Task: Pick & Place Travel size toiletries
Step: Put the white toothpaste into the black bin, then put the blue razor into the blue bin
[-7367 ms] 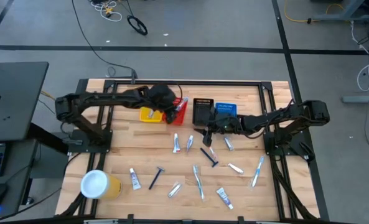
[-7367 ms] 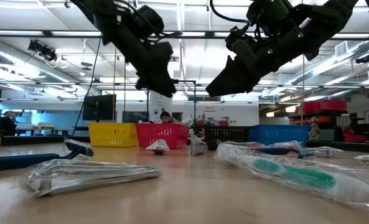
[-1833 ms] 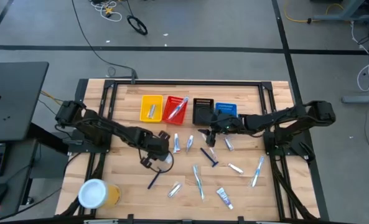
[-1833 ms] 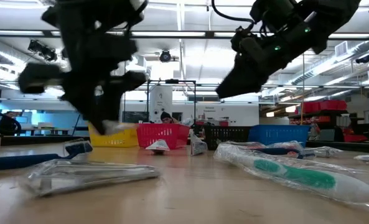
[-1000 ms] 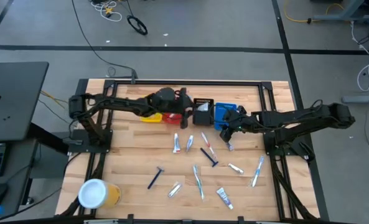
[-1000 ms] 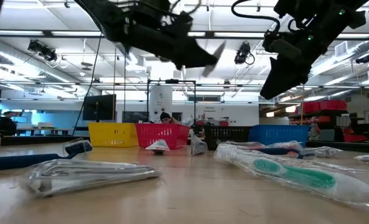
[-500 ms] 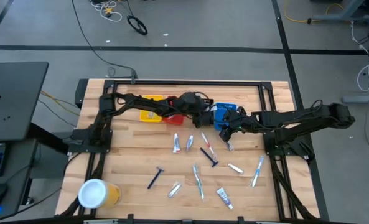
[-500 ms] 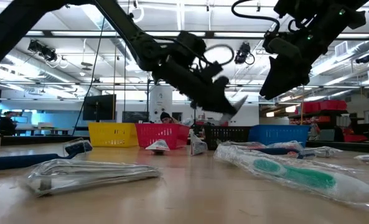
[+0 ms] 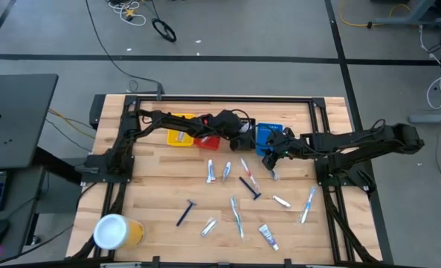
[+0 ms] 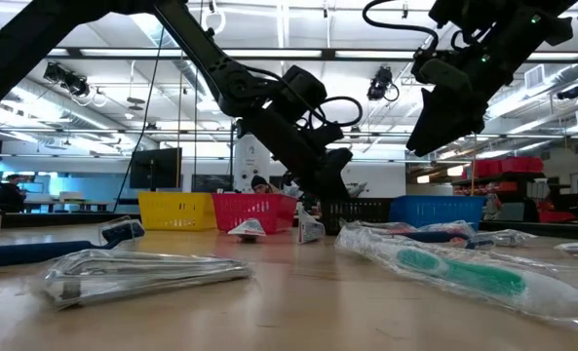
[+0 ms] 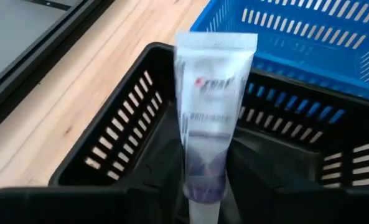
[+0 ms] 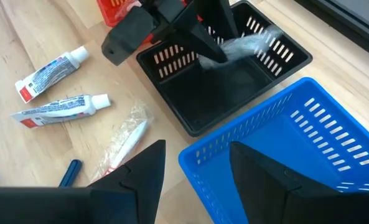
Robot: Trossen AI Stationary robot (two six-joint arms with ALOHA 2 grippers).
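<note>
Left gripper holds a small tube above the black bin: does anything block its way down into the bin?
Nothing visible does. The left gripper holds the tube right over the black bin, whose inside looks bare below it. The right gripper hangs beside, over the blue bin.

1. Four bins in a row: yellow (image 9: pixel 177 138), red (image 9: pixel 211 141), black (image 11: pixel 116 137), blue (image 9: pixel 269 132).
2. One cup (image 9: pixel 116 232).
3. Two razors (image 9: pixel 184 213) (image 9: pixel 250 186).
4. Three tubes (image 9: pixel 211 171) (image 9: pixel 226 171) (image 9: pixel 267 237) loose on the table, plus a fourth tube (image 11: pixel 212 124) held above the black bin.
5. Three toothbrushes (image 9: pixel 237 216) (image 9: pixel 308 205) (image 9: pixel 245 167).
6. Three small pale packets (image 9: pixel 209 227) (image 9: pixel 281 201) (image 9: pixel 274 173), contents too small to tell.
</note>
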